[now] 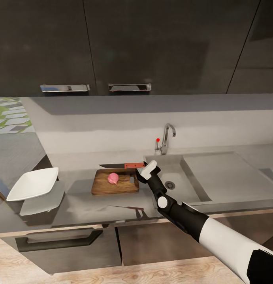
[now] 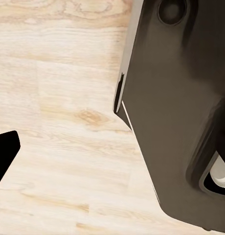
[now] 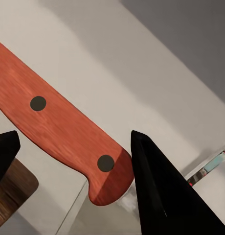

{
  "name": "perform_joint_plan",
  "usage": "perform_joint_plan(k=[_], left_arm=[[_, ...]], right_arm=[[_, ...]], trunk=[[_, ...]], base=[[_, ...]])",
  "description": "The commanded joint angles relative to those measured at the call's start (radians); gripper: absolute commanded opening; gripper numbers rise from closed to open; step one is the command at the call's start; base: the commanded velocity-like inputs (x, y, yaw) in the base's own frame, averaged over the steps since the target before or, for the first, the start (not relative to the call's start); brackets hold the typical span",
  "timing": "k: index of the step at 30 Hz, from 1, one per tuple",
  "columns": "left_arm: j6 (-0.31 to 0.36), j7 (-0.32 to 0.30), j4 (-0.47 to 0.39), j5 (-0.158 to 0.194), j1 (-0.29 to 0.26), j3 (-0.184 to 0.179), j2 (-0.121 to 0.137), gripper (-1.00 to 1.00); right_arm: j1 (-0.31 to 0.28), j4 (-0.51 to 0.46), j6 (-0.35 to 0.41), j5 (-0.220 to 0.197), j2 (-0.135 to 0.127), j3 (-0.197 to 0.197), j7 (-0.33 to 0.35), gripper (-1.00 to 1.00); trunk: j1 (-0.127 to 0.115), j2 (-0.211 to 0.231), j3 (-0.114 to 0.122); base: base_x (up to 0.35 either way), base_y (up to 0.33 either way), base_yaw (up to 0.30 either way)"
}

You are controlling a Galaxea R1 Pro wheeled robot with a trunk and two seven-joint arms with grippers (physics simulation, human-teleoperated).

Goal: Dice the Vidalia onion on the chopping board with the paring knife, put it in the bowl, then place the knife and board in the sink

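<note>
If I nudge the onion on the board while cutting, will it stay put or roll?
The Vidalia onion is a small rounded lump, so it will probably roll at a sideways nudge. The chopping board looks flat and rimless, so nothing would likely stop it before the countertop. The paring knife is held up above the counter, the right gripper at its handle.

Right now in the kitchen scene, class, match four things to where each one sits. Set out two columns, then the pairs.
Things:
1. Vidalia onion
2. paring knife
3. bowl
4. right gripper

Places:
A. at the countertop's left end
B. on the chopping board
C. at the knife's red handle
D. held up above the counter

Pairs: 1-B, 2-D, 3-A, 4-C
</note>
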Motion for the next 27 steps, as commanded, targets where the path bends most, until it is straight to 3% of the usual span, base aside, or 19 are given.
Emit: perform_joint_plan(k=[1, 21, 27], left_arm=[[-0.003, 0.001, 0.002, 0.002, -0.001, -0.006, -0.001, 1.0], [-0.003, 0.001, 0.002, 0.002, -0.001, -0.006, -0.001, 1.0], [-0.003, 0.001, 0.002, 0.002, -0.001, -0.006, -0.001, 1.0]], right_arm=[[-0.002, 0.001, 0.0, 0.002, -0.001, 0.004, -0.005, -1.0], [-0.002, 0.013, 0.003, 0.002, -0.001, 0.005, 0.0, -1.0], [-0.002, 0.015, 0.004, 0.002, -0.001, 0.031, 0.0, -1.0]], trunk=[[0.001, -0.002, -0.002], [0.001, -0.002, -0.002], [0.001, -0.002, -0.002]], base=[[0.0, 0.0, 0.0], [0.0, 0.0, 0.0], [0.0, 0.0, 0.0]])
